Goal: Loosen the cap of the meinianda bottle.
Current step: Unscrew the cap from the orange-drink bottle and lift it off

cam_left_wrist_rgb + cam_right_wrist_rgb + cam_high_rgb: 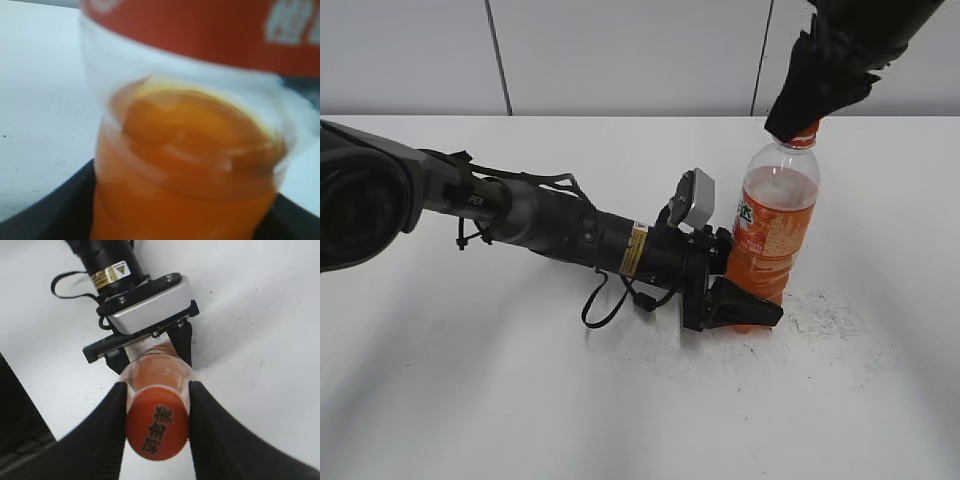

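The meinianda bottle (775, 225) stands upright on the white table, clear plastic with orange drink and an orange label. It fills the left wrist view (190, 165), blurred. My left gripper (745, 308) is shut on the bottle's lower body near its base; its black fingers show at both lower corners of the left wrist view (185, 220). The orange cap (157, 422), with black printed characters on top, sits on the bottle. My right gripper (156, 420) comes down from above and is shut on the cap, one black finger on each side. In the exterior view the right gripper (795, 125) hides most of the cap.
The white table (520, 400) has a scuffed, speckled patch to the right of the bottle (825, 315). The left arm (540, 225) lies low across the table from the left, with a loose black cable (605, 300) under it. A grey wall stands behind.
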Controlling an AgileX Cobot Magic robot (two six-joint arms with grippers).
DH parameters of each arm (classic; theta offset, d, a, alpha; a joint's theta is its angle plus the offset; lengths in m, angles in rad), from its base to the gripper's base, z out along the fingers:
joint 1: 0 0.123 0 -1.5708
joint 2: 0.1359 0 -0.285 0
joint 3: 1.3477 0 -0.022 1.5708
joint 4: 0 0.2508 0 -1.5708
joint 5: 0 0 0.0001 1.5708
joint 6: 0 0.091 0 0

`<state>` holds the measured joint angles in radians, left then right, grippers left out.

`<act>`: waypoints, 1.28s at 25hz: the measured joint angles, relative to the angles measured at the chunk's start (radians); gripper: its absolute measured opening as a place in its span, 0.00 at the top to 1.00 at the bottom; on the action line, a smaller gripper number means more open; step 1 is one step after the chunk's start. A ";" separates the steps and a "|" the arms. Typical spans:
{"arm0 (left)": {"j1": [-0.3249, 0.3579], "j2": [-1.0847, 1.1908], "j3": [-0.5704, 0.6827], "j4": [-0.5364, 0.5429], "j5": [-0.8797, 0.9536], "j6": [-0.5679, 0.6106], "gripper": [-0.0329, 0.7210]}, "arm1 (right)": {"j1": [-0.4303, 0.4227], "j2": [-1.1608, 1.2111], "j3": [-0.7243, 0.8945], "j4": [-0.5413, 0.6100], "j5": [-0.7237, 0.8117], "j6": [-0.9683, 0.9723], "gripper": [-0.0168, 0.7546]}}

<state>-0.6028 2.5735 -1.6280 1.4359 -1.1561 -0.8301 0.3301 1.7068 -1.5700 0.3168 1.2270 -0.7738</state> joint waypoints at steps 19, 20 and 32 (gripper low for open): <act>0.000 0.000 0.000 0.002 -0.003 -0.005 0.23 | 0.000 -0.003 0.000 -0.003 -0.003 0.693 0.60; 0.000 0.000 0.000 0.002 -0.003 -0.005 0.23 | 0.000 -0.003 0.000 -0.003 -0.003 0.693 0.61; 0.000 0.000 0.000 0.002 -0.003 -0.005 0.23 | 0.000 -0.008 0.000 -0.002 -0.005 0.582 0.61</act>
<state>-0.6028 2.5735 -1.6280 1.4379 -1.1589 -0.8350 0.3301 1.6984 -1.5700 0.3145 1.2215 -0.1922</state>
